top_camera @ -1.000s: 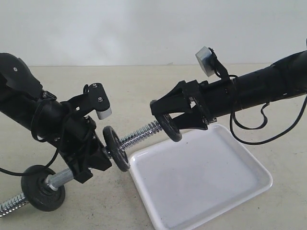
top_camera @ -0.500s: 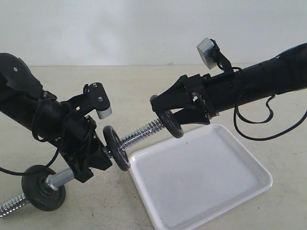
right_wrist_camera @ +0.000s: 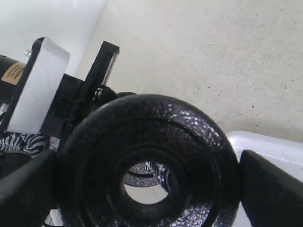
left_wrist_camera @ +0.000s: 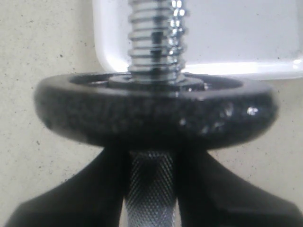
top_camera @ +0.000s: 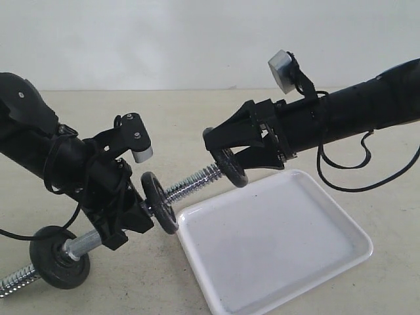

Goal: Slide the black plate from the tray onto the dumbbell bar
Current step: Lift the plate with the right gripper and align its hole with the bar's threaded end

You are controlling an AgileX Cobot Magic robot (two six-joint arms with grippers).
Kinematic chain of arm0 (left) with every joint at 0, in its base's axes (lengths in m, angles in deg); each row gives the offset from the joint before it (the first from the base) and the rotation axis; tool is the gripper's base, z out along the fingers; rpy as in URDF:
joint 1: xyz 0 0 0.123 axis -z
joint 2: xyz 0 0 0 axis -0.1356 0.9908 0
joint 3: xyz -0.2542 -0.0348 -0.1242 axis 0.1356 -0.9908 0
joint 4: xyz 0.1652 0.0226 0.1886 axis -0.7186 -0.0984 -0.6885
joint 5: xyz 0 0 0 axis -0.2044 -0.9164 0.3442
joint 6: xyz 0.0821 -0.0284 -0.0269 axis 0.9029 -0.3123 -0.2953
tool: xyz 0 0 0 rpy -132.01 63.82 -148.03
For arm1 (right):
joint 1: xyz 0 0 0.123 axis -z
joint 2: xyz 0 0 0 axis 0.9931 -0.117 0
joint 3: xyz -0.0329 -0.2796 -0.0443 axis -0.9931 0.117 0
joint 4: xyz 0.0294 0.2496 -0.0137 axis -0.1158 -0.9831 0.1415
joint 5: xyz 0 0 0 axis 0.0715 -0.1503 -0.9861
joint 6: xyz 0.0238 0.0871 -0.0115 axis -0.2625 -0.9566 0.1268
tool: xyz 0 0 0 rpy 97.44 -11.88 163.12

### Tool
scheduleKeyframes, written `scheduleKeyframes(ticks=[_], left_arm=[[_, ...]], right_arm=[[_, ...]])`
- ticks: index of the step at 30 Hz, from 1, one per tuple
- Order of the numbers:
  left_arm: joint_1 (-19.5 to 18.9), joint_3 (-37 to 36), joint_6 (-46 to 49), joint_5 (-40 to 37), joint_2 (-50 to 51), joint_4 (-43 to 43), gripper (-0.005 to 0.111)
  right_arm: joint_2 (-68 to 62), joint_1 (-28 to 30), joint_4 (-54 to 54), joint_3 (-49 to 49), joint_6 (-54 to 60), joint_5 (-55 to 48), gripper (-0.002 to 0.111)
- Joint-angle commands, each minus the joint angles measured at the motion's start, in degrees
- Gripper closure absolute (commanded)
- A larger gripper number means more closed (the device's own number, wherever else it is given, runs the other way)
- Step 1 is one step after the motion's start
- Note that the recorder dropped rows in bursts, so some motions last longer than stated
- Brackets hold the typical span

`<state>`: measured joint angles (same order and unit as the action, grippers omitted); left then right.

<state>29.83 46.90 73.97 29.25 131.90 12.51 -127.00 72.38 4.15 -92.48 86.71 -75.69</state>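
Tabletop (top_camera: 197,111) of pale, speckled beige runs under the whole scene, and the left arm (top_camera: 59,164) and the right arm (top_camera: 367,108), both black, reach in from either side. A glossy white rectangular tray (top_camera: 282,252) with rounded corners and a low rim lies on it, near and right of centre.

A long chrome dumbbell bar (top_camera: 193,182) slants from the near left up toward the middle. Its screw-threaded upper end hangs above the tray's far left corner. The left gripper (top_camera: 139,220) is clamped on the bar's knurled middle. The left wrist view shows its black fingers (left_wrist_camera: 71,203) pinching the steel just behind the inner disc (top_camera: 159,203), a round black weight fixed on the bar. The outer disc (top_camera: 59,257), its twin, sits low at the near left, down by the tabletop.

The flat round black metal plate (top_camera: 231,167), with a central hole and a raised ring around it, is off the tray and in the air. It stands on edge right at the tip of the threaded end. The right gripper (top_camera: 224,156) holds it, jaws spread wide and pressing on opposite sides of its rim. Thread coils show through the hole in the right wrist view. Whether the tip has entered the hole cannot be told.
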Motion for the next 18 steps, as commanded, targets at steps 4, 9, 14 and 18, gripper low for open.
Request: scheduleKeyframes(ticks=[4,9,14,18], left_arm=[[0.5,1.3,0.0,0.8,-2.0,4.8,0.102],[0.5,1.3,0.0,0.7,-2.0,4.8,0.102],[0.5,1.3,0.1,0.7,-2.0,4.8,0.102],[0.5,1.3,0.2,0.4,-2.0,4.8,0.102]], right_arm=[[0.9,-1.1,-2.9,-0.4,0.5,-2.9,0.108],[0.9,-0.9,-1.8,-0.4,0.0,-2.9,0.108],[0.9,-0.9,-1.6,-0.4,-0.5,-2.9,0.108],[0.9,-0.9,-1.7,-0.4,-1.0,-1.1,0.108]])
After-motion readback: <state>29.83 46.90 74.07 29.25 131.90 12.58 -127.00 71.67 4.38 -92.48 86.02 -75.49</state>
